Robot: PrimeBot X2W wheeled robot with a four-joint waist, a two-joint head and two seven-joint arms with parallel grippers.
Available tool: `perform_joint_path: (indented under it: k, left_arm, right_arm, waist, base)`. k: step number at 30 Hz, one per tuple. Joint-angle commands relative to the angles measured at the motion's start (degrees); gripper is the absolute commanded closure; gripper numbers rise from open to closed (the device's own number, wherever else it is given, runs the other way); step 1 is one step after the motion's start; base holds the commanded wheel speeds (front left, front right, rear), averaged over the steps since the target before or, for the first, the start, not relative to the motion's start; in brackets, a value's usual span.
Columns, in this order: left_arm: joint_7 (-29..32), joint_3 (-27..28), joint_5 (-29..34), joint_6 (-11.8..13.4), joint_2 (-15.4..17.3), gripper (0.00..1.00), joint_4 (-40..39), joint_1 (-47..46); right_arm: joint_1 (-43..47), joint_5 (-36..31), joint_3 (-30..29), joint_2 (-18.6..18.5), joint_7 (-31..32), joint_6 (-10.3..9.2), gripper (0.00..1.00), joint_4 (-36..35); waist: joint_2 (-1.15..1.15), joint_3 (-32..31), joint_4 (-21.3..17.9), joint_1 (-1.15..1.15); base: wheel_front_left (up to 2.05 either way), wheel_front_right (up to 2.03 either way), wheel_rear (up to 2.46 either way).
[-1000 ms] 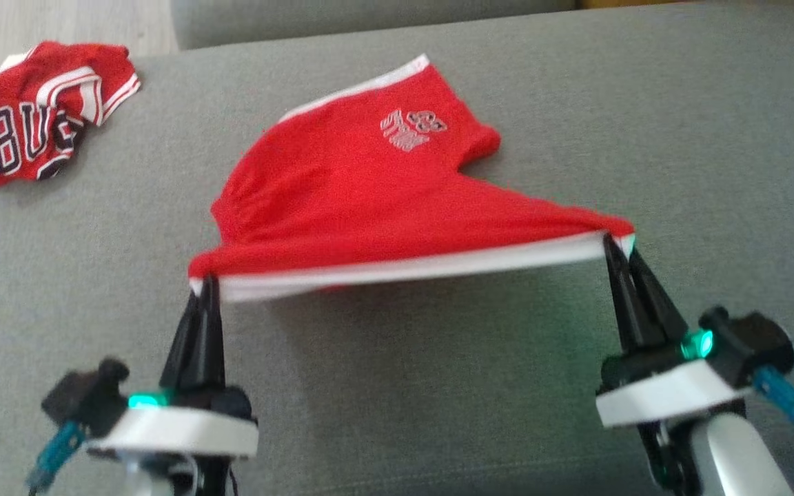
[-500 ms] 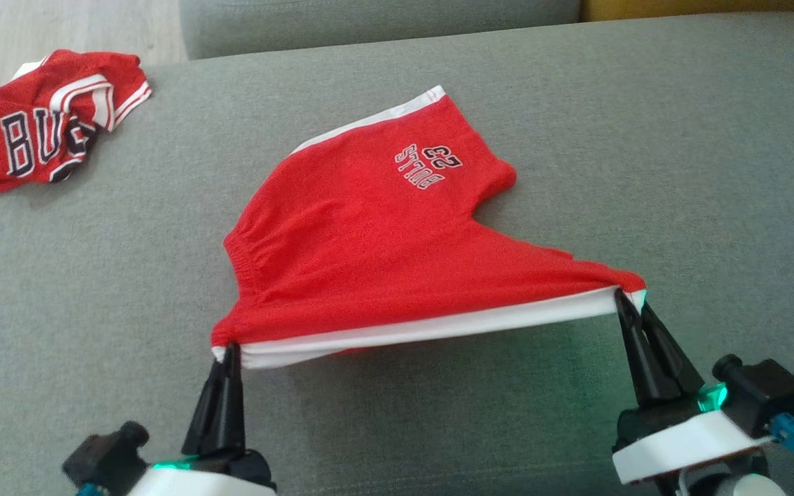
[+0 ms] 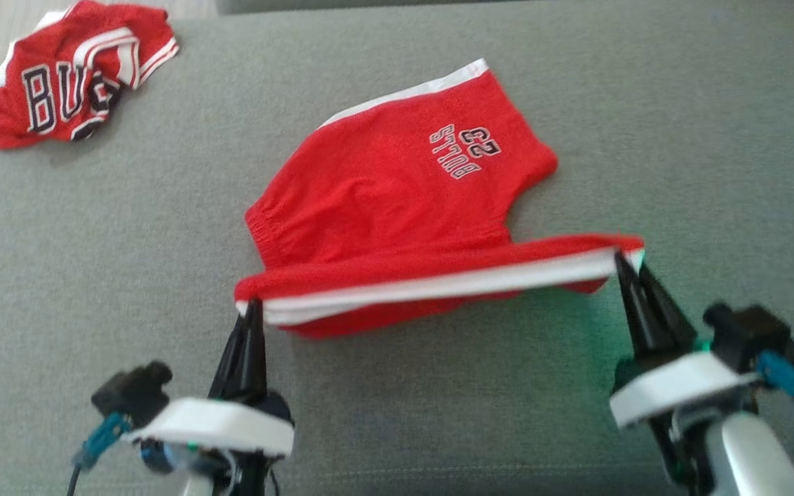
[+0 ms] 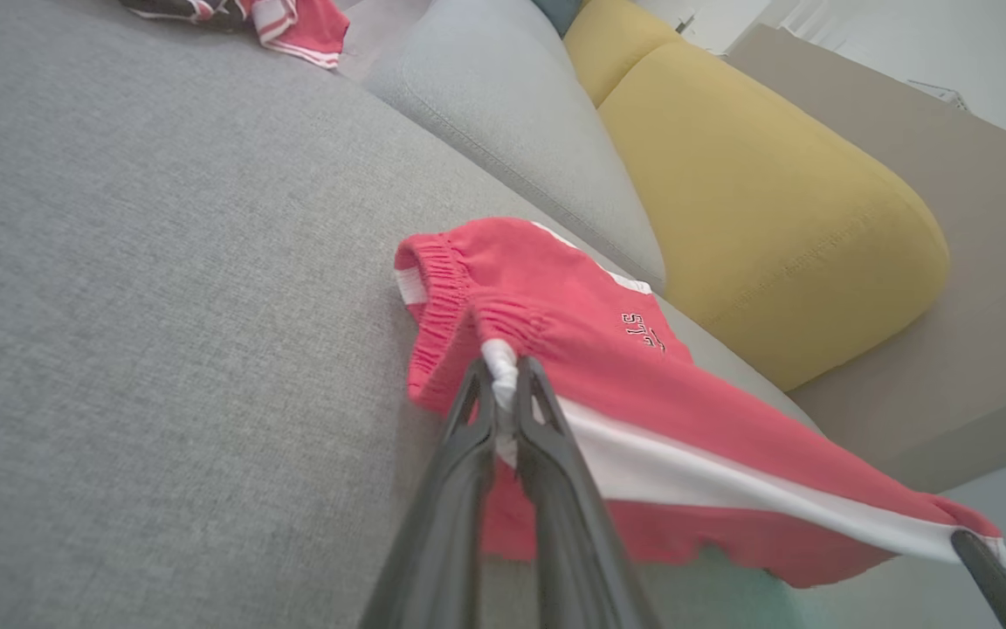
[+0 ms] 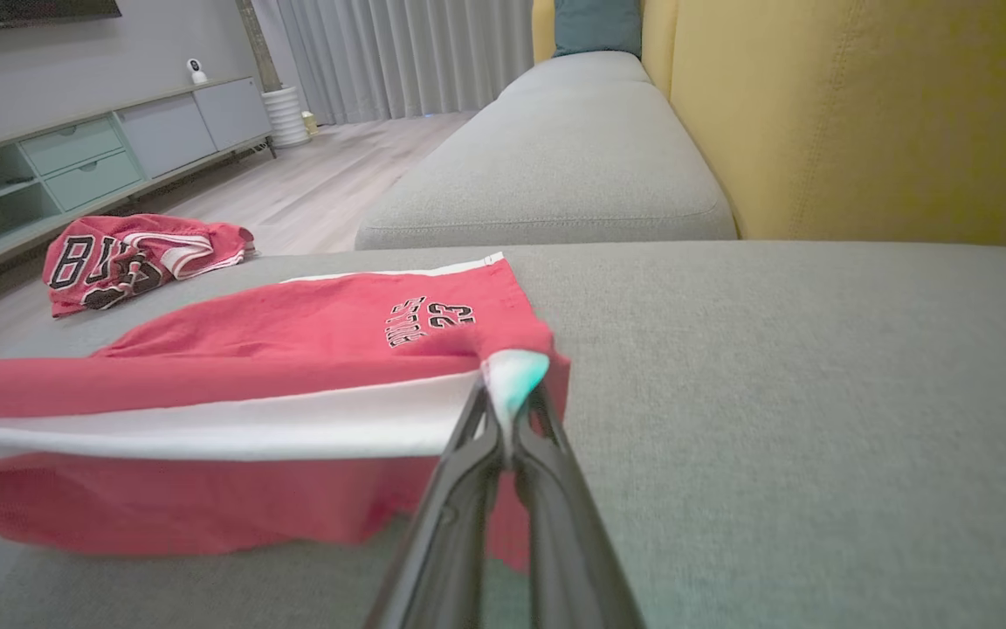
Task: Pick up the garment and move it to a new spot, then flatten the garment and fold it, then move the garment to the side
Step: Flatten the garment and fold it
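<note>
The garment (image 3: 397, 200) is a pair of red shorts with a white side stripe and "BULLS 23" print, lying on the grey sofa seat (image 3: 679, 138). Its near white-striped edge is lifted and stretched between my two grippers, doubled over the rest. My left gripper (image 3: 252, 306) is shut on the waistband corner (image 4: 503, 371). At the other end, my right gripper (image 3: 623, 258) is shut on the leg-hem corner (image 5: 512, 380). The far half of the shorts (image 5: 337, 319) rests flat on the cushion.
A crumpled red jersey (image 3: 69, 83) with black lettering lies at the far left of the seat, also seen as the jersey (image 5: 132, 258). A yellow back cushion (image 4: 756, 201) and a second grey seat cushion (image 5: 555, 157) border the sofa. Wooden floor and a cabinet (image 5: 93, 148) lie beyond.
Both grippers have lowered the striped edge of the shorts. The head camera has also shifted, moving the whole scene rightward.
</note>
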Motion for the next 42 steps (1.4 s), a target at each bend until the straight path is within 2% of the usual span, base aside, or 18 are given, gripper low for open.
perform_joint_path:
  k: [1,7,13,20,21,30,31,33,37,40,41,42]
  left_arm:
    - [-0.5,1.5,-0.8,0.7,-0.3,1.0,-0.9,-2.8]
    - [-0.6,-0.3,-7.4,3.7,-0.4,1.0,4.4,-10.6]
    - [-1.0,-1.7,-11.5,6.6,-0.4,1.0,10.7,-19.3]
    - [-1.2,-4.1,-12.5,7.2,-0.4,1.0,18.7,-29.2]
    - [-1.2,-4.1,-12.5,7.2,-0.4,1.0,18.7,-29.2]
    - [-1.3,-6.7,-14.2,7.3,-0.4,1.0,23.8,-35.4]
    - [-1.3,-7.1,-14.5,7.3,-0.4,0.93,24.1,-35.8]
    - [-1.3,-8.3,-15.5,7.6,-0.4,0.73,24.7,-37.0]
    - [-1.3,-9.7,-16.2,8.3,-0.4,0.64,25.4,-38.7]
    - [-1.3,-10.4,-16.6,8.8,-0.4,0.58,25.8,-39.8]
    - [-1.3,-10.6,-16.7,8.8,-0.4,0.52,25.9,-40.0]
    - [-1.3,-10.7,-16.8,8.9,-0.4,0.19,25.9,-40.1]
  right_arm:
    - [-3.7,-0.3,1.1,-1.2,-0.8,0.37,1.0,-1.3]
    - [-13.5,-1.0,2.1,-2.1,-1.0,0.37,1.0,4.8]
    - [-25.0,-1.6,3.7,-2.8,-1.8,0.37,1.0,14.8]
    - [-38.3,-3.6,3.5,-2.3,-4.1,0.37,1.0,29.8]
    - [-38.3,-3.6,3.5,-2.3,-4.1,0.37,1.0,29.8]
    - [-51.1,-6.4,5.0,-1.8,-6.5,0.37,1.0,47.3]
    - [-52.2,-6.6,5.3,-1.7,-6.6,0.37,1.0,48.9]
    - [-54.8,-6.9,6.0,-1.6,-7.0,0.37,1.0,53.5]
    - [-58.0,-7.1,6.1,-1.4,-7.2,0.37,1.0,58.7]
    - [-59.8,-7.4,5.9,-1.4,-7.7,0.37,0.87,61.9]
    - [-60.4,-7.5,5.9,-1.3,-7.9,0.37,0.79,62.9]
    - [-60.9,-7.4,5.7,-1.2,-8.0,0.37,0.6,63.8]
  waist:
    - [0.0,0.9,0.7,0.0]
    - [0.0,3.6,2.9,0.0]
    - [0.0,7.0,4.2,0.0]
    - [0.0,10.9,5.5,0.0]
    - [0.0,10.9,5.5,0.0]
    - [0.0,12.5,7.3,0.0]
    - [0.0,12.4,7.5,0.0]
    - [0.0,12.0,8.2,0.0]
    - [0.0,11.9,9.0,0.0]
    - [0.0,11.9,9.8,0.0]
    - [0.0,12.0,10.1,0.0]
    - [0.0,12.0,10.3,0.0]
  base:
    - [0.0,0.0,0.0]
    - [0.0,0.0,0.0]
    - [0.0,0.0,0.0]
    - [0.0,0.0,0.0]
    - [0.0,0.0,0.0]
    - [0.0,0.0,0.0]
    - [0.0,0.0,0.0]
    - [0.0,0.0,0.0]
    - [0.0,0.0,0.0]
    - [0.0,0.0,0.0]
    - [0.0,0.0,0.0]
    - [0.0,0.0,0.0]
